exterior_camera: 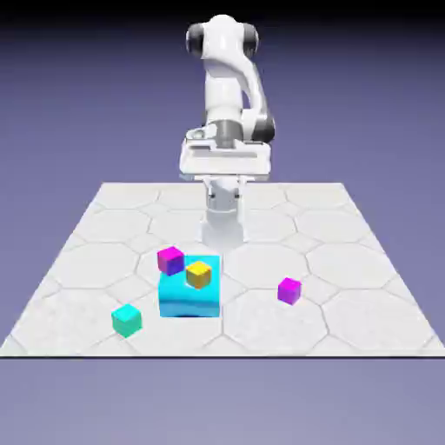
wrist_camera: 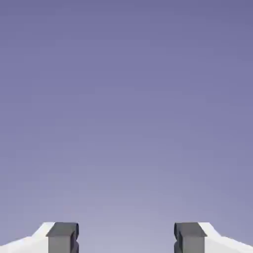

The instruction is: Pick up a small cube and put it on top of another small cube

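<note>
The small teal-green cube (exterior_camera: 127, 320) rests on the table near the front, toward the exterior view's left. One magenta cube (exterior_camera: 170, 259) lies at the far left corner of the large cyan block (exterior_camera: 187, 300), and a second magenta cube (exterior_camera: 288, 290) lies alone to the exterior view's right. A yellow cube (exterior_camera: 199, 275) sits on top of the cyan block. My gripper (exterior_camera: 224, 174) hangs high over the table's far side, well away from all the cubes. In the hand view the gripper (wrist_camera: 126, 239) is open, its grey fingertips (wrist_camera: 63, 237) wide apart with only the backdrop between them.
The large cyan block stands in the front middle of the tiled table (exterior_camera: 348, 261), between the teal cube and the right magenta cube. Pale surfaces show at the hand view's bottom corners.
</note>
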Robot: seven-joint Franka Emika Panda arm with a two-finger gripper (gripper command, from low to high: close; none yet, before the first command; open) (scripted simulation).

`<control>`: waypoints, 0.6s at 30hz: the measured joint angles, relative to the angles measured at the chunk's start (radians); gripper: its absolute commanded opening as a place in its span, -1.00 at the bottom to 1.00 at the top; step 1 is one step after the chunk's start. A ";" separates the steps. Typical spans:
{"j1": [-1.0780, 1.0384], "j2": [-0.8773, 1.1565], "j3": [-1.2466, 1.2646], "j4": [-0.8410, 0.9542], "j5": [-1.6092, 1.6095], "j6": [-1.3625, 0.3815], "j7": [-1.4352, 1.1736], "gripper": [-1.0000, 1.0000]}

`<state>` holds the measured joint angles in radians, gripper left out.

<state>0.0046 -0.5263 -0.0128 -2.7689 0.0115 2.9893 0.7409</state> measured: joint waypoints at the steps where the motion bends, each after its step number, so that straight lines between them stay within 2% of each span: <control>1: -0.006 0.036 -0.011 0.034 0.010 -0.040 0.000 0.00; 18: -0.113 0.652 -0.191 0.614 0.172 -0.711 -0.002 0.00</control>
<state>-0.1080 0.1260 -0.2042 -2.1551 0.1833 2.2779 0.7384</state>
